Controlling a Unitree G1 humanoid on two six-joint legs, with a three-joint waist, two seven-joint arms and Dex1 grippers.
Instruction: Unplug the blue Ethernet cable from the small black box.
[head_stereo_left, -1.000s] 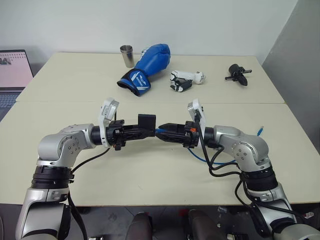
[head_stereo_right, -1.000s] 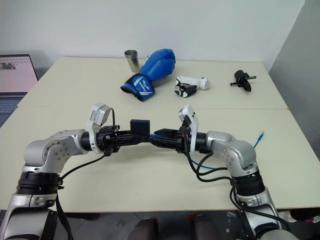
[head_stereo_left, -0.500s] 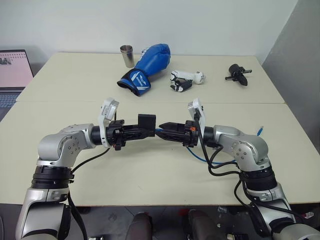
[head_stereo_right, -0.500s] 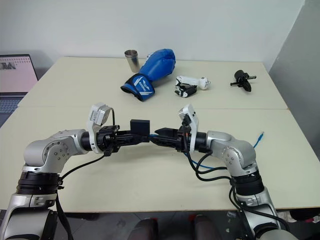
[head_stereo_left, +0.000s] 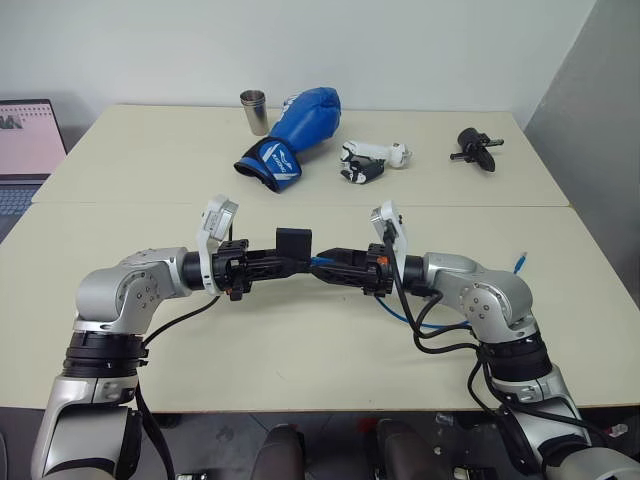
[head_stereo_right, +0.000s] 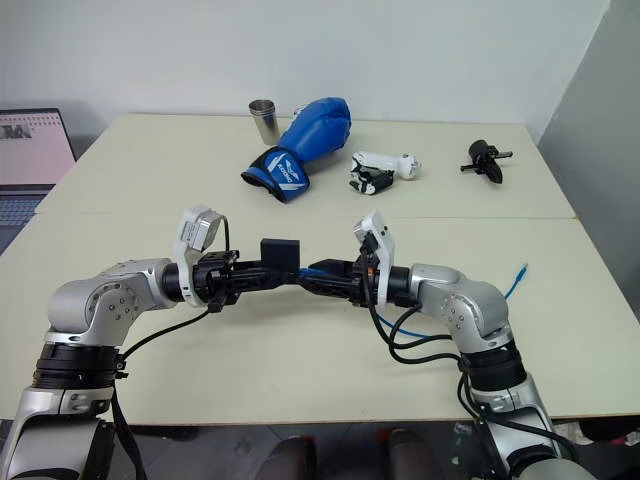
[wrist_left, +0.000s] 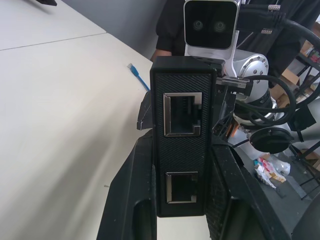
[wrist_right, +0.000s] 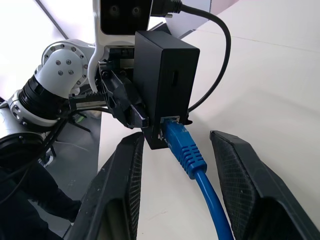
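Blue Ethernet cable (wrist_right: 192, 157) still plugged into small black box (wrist_right: 165, 85); right gripper moved slightly closer.

Setting: an office or robotics test room. Two plain cream worktops (head_stereo_left: 300, 330) are pushed together against a bare white wall (head_stereo_left: 300, 45). An open laptop (head_stereo_left: 25, 150) sits at 9 o'clock on a neighbouring desk. Unrelated test items lie at 12 o'clock: a steel cup (head_stereo_left: 254, 111), a boxing glove (head_stereo_left: 295, 135), a white gadget (head_stereo_left: 368, 160) and a black knobbed tool (head_stereo_left: 476, 147).

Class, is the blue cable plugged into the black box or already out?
Plugged in: the cable's blue plug sits inside a port on the box's edge.
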